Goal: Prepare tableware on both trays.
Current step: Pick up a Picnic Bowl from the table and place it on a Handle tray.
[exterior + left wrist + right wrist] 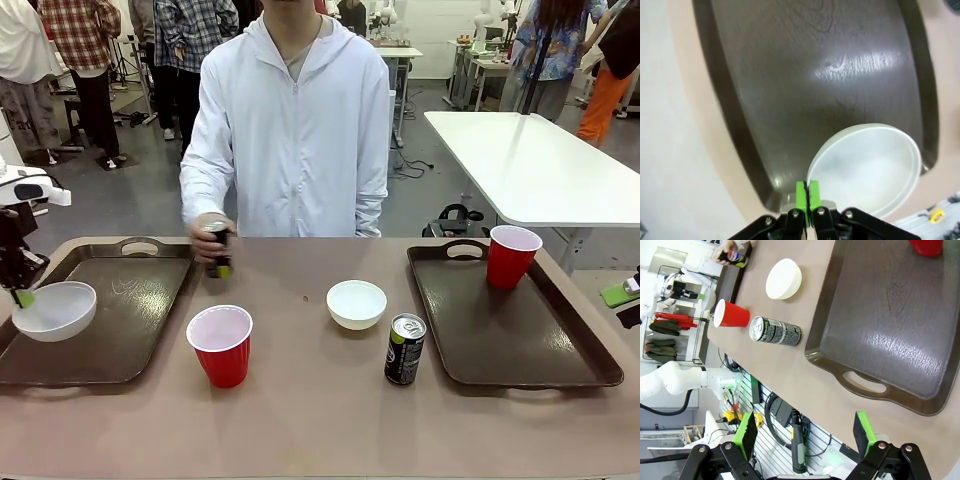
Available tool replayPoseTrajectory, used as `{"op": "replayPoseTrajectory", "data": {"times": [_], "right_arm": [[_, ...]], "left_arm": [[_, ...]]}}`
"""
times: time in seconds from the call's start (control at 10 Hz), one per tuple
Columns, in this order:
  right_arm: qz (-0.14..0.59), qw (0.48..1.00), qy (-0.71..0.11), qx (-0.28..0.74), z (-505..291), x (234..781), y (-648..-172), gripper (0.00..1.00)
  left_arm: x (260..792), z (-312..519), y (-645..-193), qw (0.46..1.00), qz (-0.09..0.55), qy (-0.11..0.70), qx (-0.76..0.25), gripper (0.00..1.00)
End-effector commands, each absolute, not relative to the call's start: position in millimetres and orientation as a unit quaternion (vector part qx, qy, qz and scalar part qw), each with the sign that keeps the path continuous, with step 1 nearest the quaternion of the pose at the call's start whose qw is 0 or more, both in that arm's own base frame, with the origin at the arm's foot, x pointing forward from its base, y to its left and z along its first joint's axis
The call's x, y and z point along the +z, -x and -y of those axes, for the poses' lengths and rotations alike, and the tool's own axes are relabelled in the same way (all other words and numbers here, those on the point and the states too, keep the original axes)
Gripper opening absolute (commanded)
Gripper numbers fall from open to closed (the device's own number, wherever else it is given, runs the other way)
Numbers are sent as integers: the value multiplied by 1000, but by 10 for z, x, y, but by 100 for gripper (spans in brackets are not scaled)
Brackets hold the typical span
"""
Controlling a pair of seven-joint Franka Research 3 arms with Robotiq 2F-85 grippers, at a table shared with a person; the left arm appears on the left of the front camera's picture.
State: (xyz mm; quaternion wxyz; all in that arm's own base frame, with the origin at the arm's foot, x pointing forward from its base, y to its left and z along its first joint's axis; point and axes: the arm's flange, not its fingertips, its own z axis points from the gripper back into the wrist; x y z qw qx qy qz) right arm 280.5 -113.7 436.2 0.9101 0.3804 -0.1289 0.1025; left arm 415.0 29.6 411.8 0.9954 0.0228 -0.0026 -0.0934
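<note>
My left gripper [20, 292] [807, 194] is shut on the rim of a white bowl [55, 310] [870, 170], over the near left corner of the left tray [130, 300] [815, 75]. The person's hand holds a dark can [217, 250] [732, 256] at that tray's far right corner. On the table between the trays stand a red cup [221, 345] [731, 316], a second white bowl [356, 304] [784, 279] and another can [405, 349] [776, 331]. The right tray [560, 340] [890, 330] carries a red cup [512, 257] [926, 246]. My right gripper [628, 298] [805, 429] hangs open beyond that tray's outer end.
The person in a white hooded jacket [295, 130] stands at the far side, between the trays. A white table [540, 165] stands behind on the right. A tiny dark speck [307, 298] lies on the tabletop near the middle bowl.
</note>
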Motion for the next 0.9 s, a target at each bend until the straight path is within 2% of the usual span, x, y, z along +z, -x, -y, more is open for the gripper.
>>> {"op": "replayPoseTrajectory", "data": {"times": [0.0, 0.2, 0.3, 0.4, 0.5, 0.8], "right_arm": [[130, 907, -386, 104, 1139, 4359, -2810, 100], [130, 907, -386, 104, 1139, 4359, -2810, 100], [130, 907, -386, 104, 1139, 4359, -2810, 100], [130, 907, -386, 104, 1139, 4359, -2810, 100], [130, 907, -386, 104, 1139, 4359, -2810, 100], [130, 907, -386, 104, 1139, 4359, -2810, 100]], "left_arm": [[4022, -237, -4228, 995, 8, -7, -95, 2], [4020, -210, -4256, 995, -7, -4, -99, 2], [4261, -269, -3829, 988, -37, 18, -151, 2], [4508, -356, -3259, 979, -1, 11, -201, 2], [4564, -387, -3082, 978, 15, -3, -208, 2], [4497, -411, -3239, 982, -2, 11, -187, 2]]}}
